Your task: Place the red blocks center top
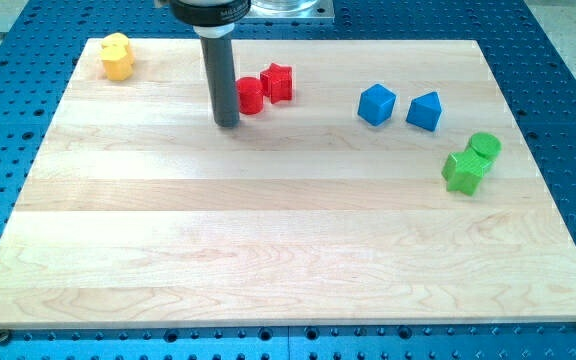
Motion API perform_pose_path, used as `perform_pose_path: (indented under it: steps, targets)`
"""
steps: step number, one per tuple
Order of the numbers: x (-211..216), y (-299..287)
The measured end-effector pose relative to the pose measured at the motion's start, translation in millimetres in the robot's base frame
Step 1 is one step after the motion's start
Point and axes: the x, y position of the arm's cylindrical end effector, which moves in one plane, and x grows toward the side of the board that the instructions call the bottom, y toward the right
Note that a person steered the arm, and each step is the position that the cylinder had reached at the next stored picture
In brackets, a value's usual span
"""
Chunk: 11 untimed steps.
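Observation:
Two red blocks sit near the view's top centre, touching each other: a round red cylinder [251,95] and a red star-shaped block [278,82] to its upper right. My tip [227,124] rests on the board just left of and slightly below the red cylinder, very close to it or touching it. The dark rod rises from the tip to the view's top edge.
Two yellow blocks [117,56] sit together at the top left corner. A blue block [376,104] and a blue wedge-like block [425,110] lie right of centre. A green cylinder [484,146] and a green block [464,170] sit at the right edge. The wooden board [288,250] lies on a blue perforated table.

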Motion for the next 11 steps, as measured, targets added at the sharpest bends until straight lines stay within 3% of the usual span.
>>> perform_pose_path:
  steps: [2,3,4,5,6,7,8,11]
  targets:
    - [-57.1,67.2]
    - [-78.3,74.1]
    - [-79.5,74.1]
    - [-26.8,50.6]
    - [-19.8,-12.9]
    - [-39.3,-9.3]
    - [-63.9,40.1]
    - [-25.8,37.3]
